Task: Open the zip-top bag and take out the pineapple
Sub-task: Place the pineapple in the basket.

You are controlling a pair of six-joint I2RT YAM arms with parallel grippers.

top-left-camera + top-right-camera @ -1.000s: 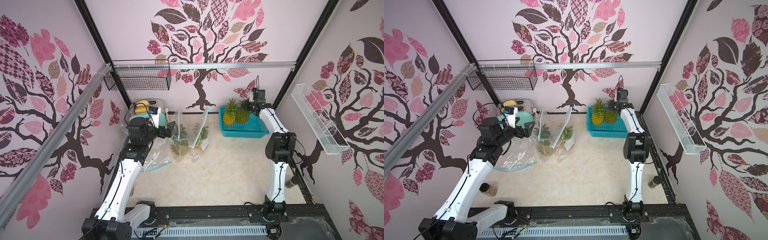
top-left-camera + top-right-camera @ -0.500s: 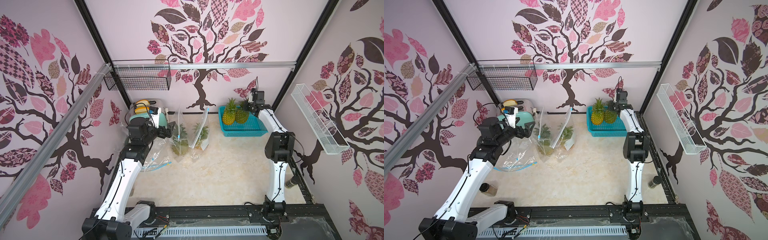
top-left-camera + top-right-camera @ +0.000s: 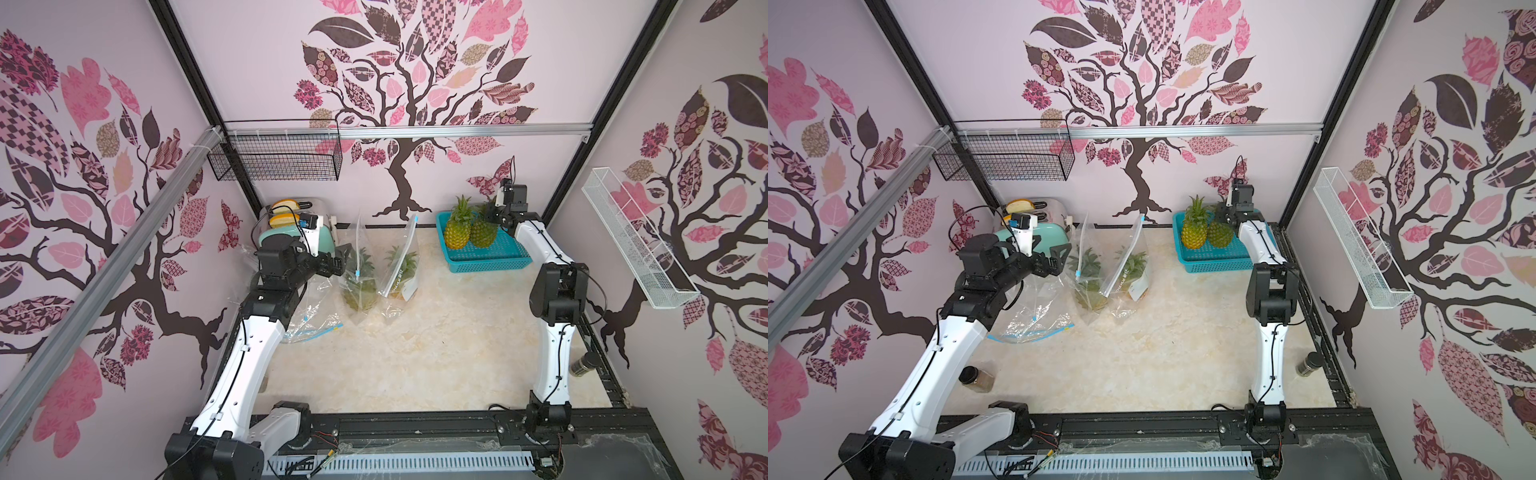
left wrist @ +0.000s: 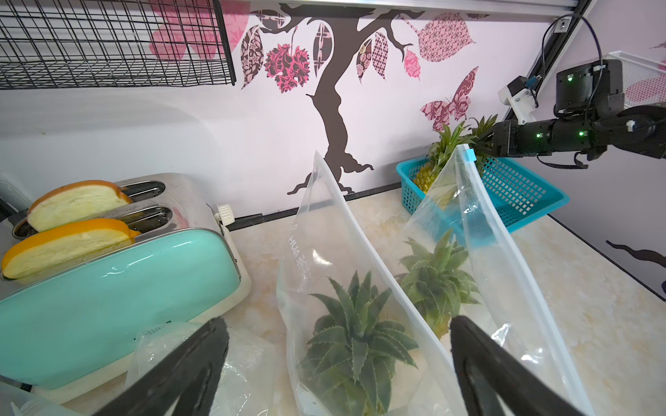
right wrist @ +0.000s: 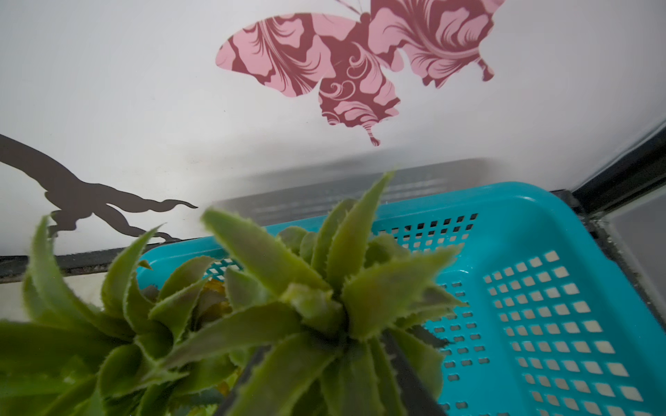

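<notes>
Plastic, clear and crinkled, stands in two tall peaks near the middle of the tabletop's back edge. The zip bag [image 3: 358, 257] is the one closer to the mint toaster [image 4: 119, 284]. It stands upright with the pineapple [image 4: 356, 342] sitting inside it, crown up. The second bag [image 3: 402, 262] leans just beside it on the side toward the teal basket [image 3: 490, 266] and holds a second pineapple [image 4: 436, 284]. A blue slider [image 4: 468, 155] sits at that bag's top corner. Whether either zip is undone I can't tell from my screens.

My left gripper [image 4: 338, 322] hangs between the toaster and the zip bag with its jaws spread wide. In the left wrist view its black fingers [image 4: 201, 360] frame the zip bag. It is just beside the plastic, and I can't tell if it touches. A flat bag [image 3: 309, 320] lies crumpled under that arm near the tabletop's left edge. Bread slices [image 4: 75, 203] stick out of the toaster's slots.

The basket sits in the back right corner with two fruits standing side by side in it, touching. My right gripper [image 5: 326, 340] is at the leafy crown of the basket pineapple [image 3: 484, 235] nearer the right edge. Its dark fingers [image 5: 407, 363] sit on either side of the leaves with a gap between them. I can't tell whether they pinch the crown or stand clear of it. The other basket fruit [image 3: 457, 232] stands free, taller, toward the bags.
</notes>
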